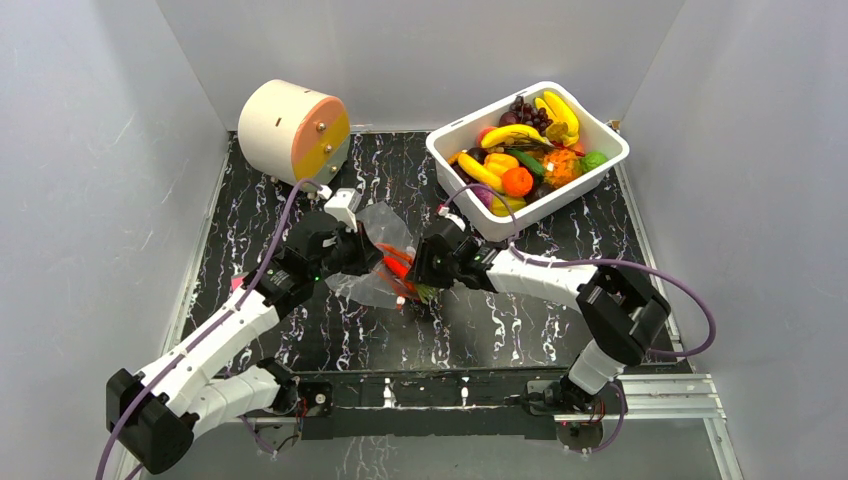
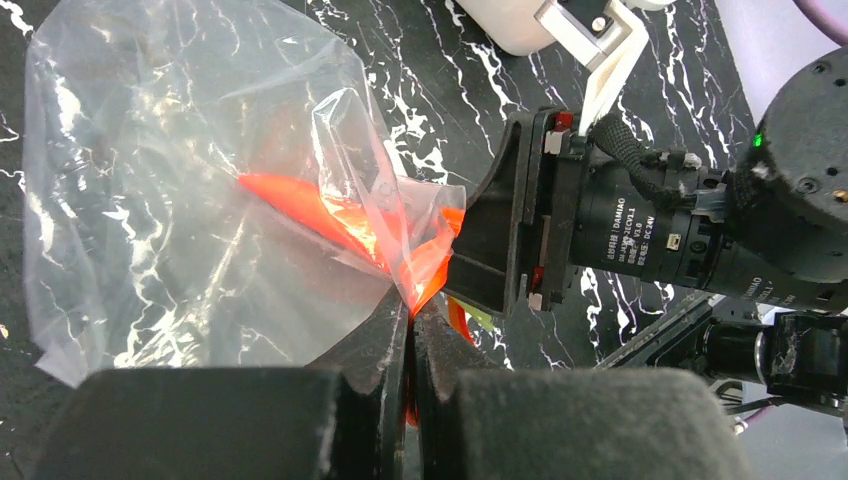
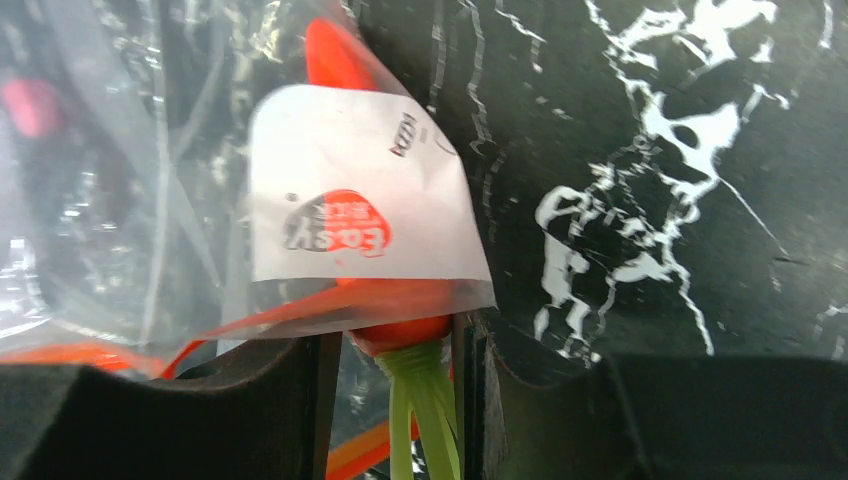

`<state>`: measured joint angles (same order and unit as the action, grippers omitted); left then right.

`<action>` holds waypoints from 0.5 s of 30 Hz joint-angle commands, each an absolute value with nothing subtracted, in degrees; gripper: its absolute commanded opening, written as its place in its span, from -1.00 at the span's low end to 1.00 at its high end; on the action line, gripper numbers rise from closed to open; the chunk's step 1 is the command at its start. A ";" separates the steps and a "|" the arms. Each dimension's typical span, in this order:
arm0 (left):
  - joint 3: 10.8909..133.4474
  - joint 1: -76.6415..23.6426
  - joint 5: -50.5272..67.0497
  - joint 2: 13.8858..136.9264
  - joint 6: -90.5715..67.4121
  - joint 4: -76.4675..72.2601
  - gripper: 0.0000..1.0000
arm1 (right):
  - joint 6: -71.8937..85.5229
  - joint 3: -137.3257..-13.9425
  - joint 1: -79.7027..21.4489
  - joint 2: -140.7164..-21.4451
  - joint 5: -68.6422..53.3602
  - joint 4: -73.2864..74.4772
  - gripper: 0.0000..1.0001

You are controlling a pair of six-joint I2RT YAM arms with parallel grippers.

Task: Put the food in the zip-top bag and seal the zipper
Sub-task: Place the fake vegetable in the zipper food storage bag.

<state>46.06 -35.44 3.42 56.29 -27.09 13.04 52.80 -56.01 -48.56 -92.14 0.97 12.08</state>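
Both arms meet over the middle of the black marble table [image 1: 450,340], with the zip-top bag [image 2: 180,200] held between them, just near and left of the white tub [image 1: 570,195].

The left gripper [image 2: 410,320] has its fingers pressed tight together on the orange-red zipper [image 2: 430,265], pinching the rim at one spot. From there the clear crinkly plastic fans out to the left over the table.

The right gripper [image 3: 395,360] comes in from the right, almost nose to nose with the left one. It's clamped on a carrot [image 3: 400,325], one finger on each side of the top end, and the green stem [image 3: 425,400] hangs down between them. The orange body runs away from the fingers under the plastic, and a flap of bag with a white label [image 3: 350,215] lies across it. It looks like it's past the mouth, but I honestly can't tell how far in, since that wrist shot is blurry up close.

The rest of the food [image 1: 520,150] is piled in the tub at the far right: bananas [image 1: 512,134], grapes, an orange piece and green bits.

A cream and orange cylinder [image 1: 290,128] sits at the far left, well apart from the bag.
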 commanded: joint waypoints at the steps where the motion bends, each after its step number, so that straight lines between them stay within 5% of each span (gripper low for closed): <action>1: 47.17 -35.68 1.01 55.24 -26.73 13.05 -1.00 | 49.17 -56.67 -48.76 -91.76 4.96 16.50 -0.96; 15: 45.13 -35.68 2.78 57.54 -27.17 10.87 -1.00 | 52.83 -64.84 -49.82 -86.26 -9.13 12.89 -0.93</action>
<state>45.21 -35.53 2.57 57.28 -27.09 12.36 50.43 -62.33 -49.25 -87.46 -5.50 17.50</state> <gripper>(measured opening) 0.009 0.362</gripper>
